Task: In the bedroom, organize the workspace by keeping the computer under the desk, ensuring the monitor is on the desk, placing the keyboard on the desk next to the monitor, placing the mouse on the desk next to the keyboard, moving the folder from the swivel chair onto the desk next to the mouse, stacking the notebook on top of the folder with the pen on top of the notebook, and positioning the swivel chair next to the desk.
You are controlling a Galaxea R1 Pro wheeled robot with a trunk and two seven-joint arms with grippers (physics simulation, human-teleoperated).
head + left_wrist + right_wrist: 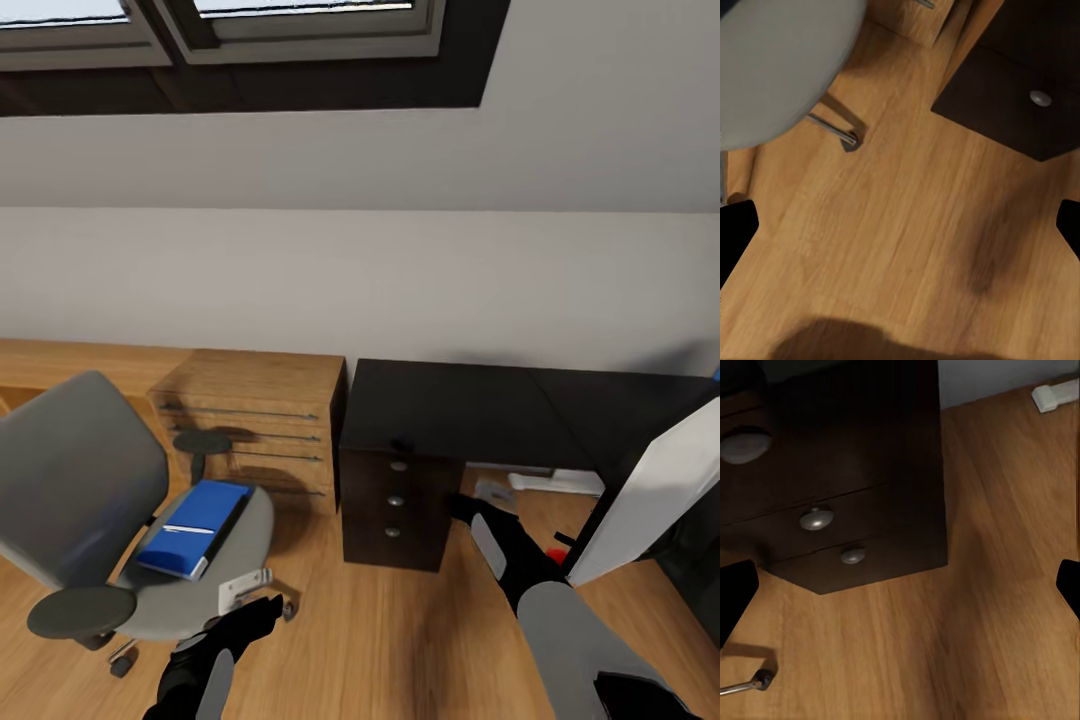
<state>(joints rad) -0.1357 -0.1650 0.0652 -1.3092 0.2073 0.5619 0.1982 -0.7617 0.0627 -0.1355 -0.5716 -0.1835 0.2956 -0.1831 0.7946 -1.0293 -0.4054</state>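
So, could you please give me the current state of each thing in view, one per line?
folder: lying flat on the swivel chair's seat, not yet on the desk.
swivel chair: upright, beside the wooden drawer unit, left of the desk.
desk: its visible top is bare; its three drawers are closed.
monitor: tilted, leaning at the desk's right end.
left gripper: open, empty, above the floor.
right gripper: open, empty.

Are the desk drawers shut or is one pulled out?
Shut. In the head view the three drawers under the desk sit flush, knobs in one line; the right wrist view shows their fronts level too.
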